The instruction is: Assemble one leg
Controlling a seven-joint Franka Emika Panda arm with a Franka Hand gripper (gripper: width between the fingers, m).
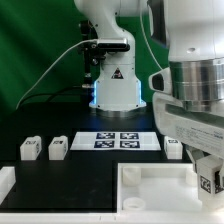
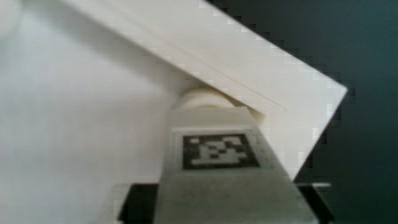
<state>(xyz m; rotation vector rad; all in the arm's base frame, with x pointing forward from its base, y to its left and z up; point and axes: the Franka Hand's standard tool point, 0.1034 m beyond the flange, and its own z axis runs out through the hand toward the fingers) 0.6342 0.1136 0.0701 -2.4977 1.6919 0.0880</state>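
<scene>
Since my gripper point(image 2: 217, 205) is clamped on the leg point(image 2: 217, 160), jaws closed down to its width with a finger point(image 2: 139, 203) showing either side, the job now is seating, not grasping. The leg sticks straight out ahead of my fingertips, tag facing the wrist camera. Its rounded peg end point(image 2: 210, 100) sits right at a corner of the panel point(image 2: 89, 120), touching or nearly so. Can't tell if it has found a hole.

My read: the step in hand is getting that peg started in the corner.
- keep the leg axis square to the panel face
- keep the peg centred through each twist
- advance slowly, and back off if the panel skids
- don't slacken the grip until each turn is done

Main risk is a crooked thread, or shoving the corner sideways. Two loose legs and the marker board point(image 1: 120, 140) lie well apart from me, but a third leg stands just left of my gripper, so watch clearance there.
</scene>
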